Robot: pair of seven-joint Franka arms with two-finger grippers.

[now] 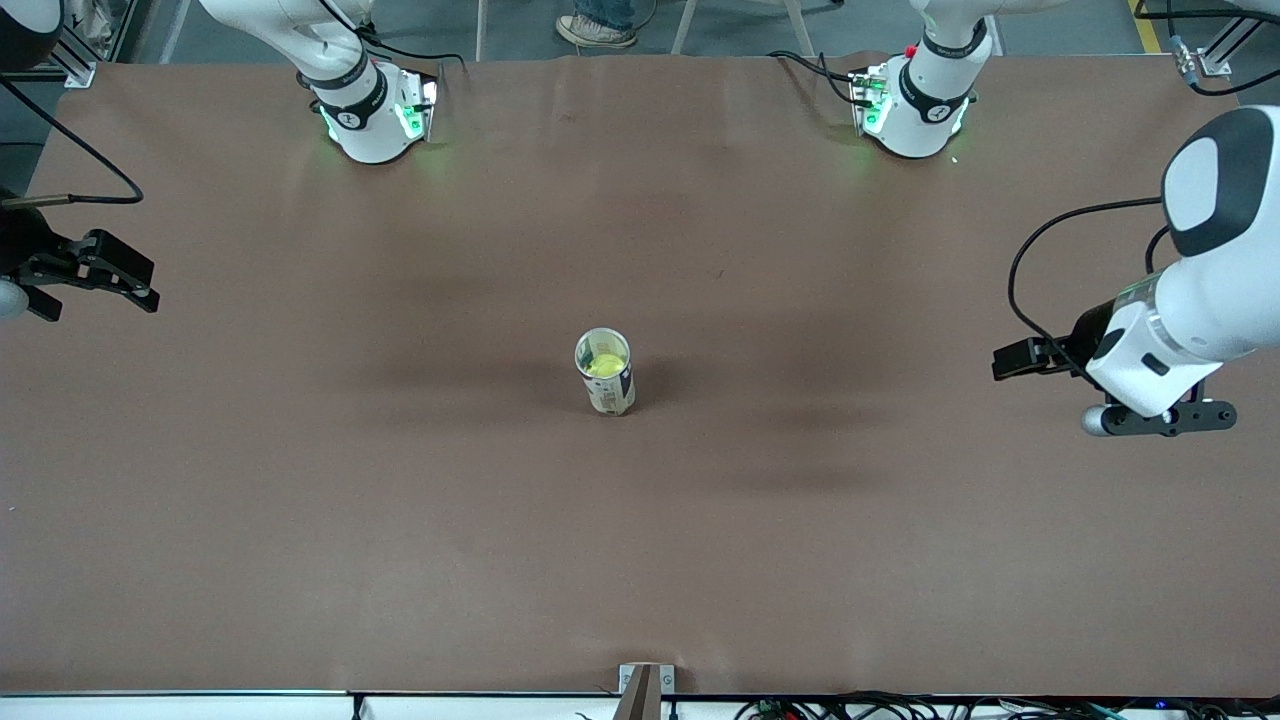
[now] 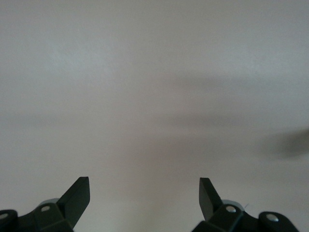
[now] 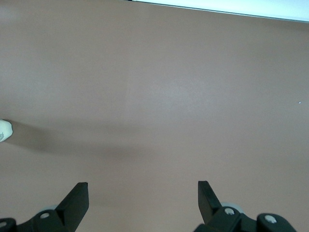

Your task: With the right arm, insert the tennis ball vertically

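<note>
Your tennis ball [image 1: 605,365] already sits inside the upright can [image 1: 606,373] at mid-table, the can's long axis vertical and its mouth up. Nudging the can would topple it. The right gripper [image 3: 143,199], over the table toward the right arm's end from the can, and the moving left gripper [image 2: 144,195], toward the other end, both are apart, empty.

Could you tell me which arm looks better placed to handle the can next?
Neither clearly: the upright can, ball already inside, stands mid-table, while the right pincer and left pincer hang open over opposite ends.
</note>
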